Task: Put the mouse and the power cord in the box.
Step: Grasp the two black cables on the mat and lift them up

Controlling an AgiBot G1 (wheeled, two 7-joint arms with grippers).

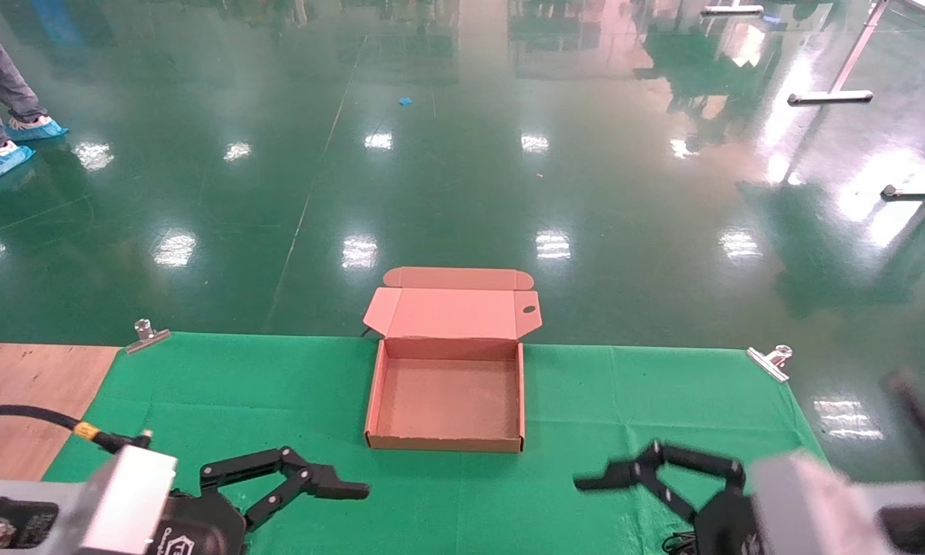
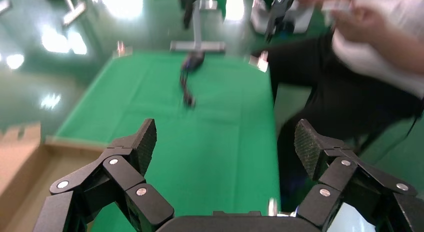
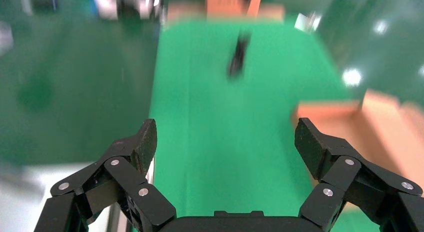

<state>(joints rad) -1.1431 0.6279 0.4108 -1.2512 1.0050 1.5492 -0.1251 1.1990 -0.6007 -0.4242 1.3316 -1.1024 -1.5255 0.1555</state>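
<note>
From the head view the box (image 1: 445, 385) sits open in the middle of the bench (image 1: 239, 401), near the far edge, lid flipped back over that edge with its little hole showing at the right corner. It's plain brown cardboard, shallow and square, nothing inside. The bench has a green cloth (image 1: 647, 408) held by metal clips (image 1: 769, 361) at the far corners, with bare wood (image 1: 23, 401) to the left of it. The left gripper (image 1: 331, 505) and right gripper (image 1: 624, 501) both hang low at the near edge either side of the box, pointing inward at each other, jaws spread wide, holding nothing. The wrist views add stuff the head cam misses: the left wrist view looks across the cloth to a blurry dark thing (image 2: 189, 77) with a thin tail lying near the far end, can't tell if it's the mouse or the cord, plus a seated person (image 2: 370, 57) beside the bench. The ribbed black fingertips (image 2: 145, 139) show up nicely there too. The right wrist view catches a box corner (image 3: 380, 127).
</note>
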